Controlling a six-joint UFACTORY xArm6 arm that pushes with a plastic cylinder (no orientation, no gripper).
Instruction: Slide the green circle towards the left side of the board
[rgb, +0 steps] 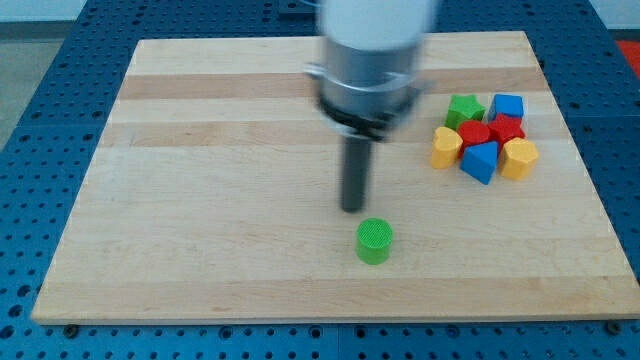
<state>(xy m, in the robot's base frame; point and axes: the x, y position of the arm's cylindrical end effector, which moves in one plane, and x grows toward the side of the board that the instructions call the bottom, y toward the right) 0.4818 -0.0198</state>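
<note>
You'll find my tip (353, 208) at eleven o'clock from the green circle (374, 241), near but apart. There's no gripper, only a rod. The circle sits low on the wooden board (200, 200), right of centre.

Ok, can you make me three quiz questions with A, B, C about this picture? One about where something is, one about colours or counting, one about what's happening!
1. Where is the green circle from my tip?
A. Just below, to the view's right
B. Far at the view's top
C. Inside the cluster

2. How many blocks sit in the cluster at the view's right?
A. Three
B. Seven
C. Ten

3. Is the green circle touching another block?
A. Yes, a red one
B. Yes, a blue one
C. No, it stands alone

Answers: 1 A, the circle lies just under the rod's end. 2 B, seven are packed together. 3 C, bare wooden board surrounds it.
</note>
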